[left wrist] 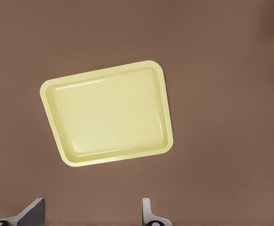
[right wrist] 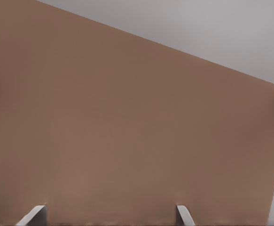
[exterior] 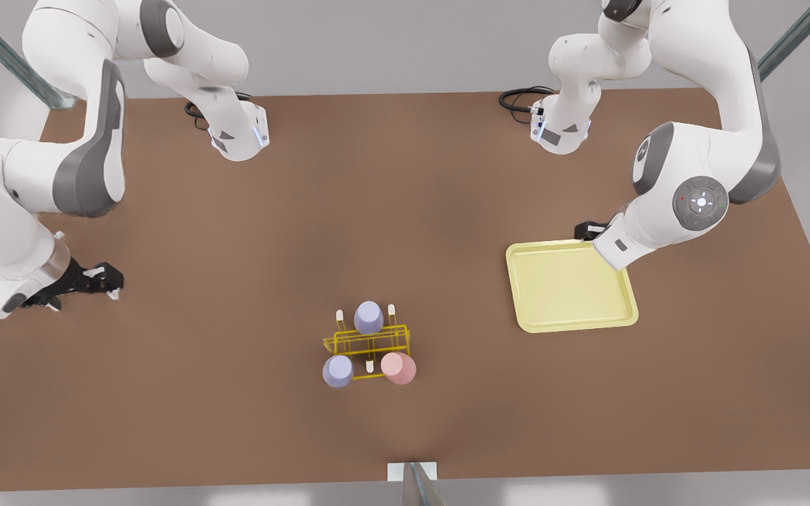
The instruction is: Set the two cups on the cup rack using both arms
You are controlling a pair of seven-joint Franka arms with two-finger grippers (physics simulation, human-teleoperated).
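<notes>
Three cups sit on the rack; my left gripper and right gripper, both spread apart, should stay clear.

a brown table fills the scene; beyond its far edge lies pale grey floor.

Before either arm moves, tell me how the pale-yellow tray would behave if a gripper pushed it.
The pale-yellow tray lies flat on the brown table, so it would probably slide rather than tip. Its glossy surface suggests hard plastic, likely stiff and light. Its low rim gives the fingers of the open left gripper little to catch, so it may spin.
</notes>
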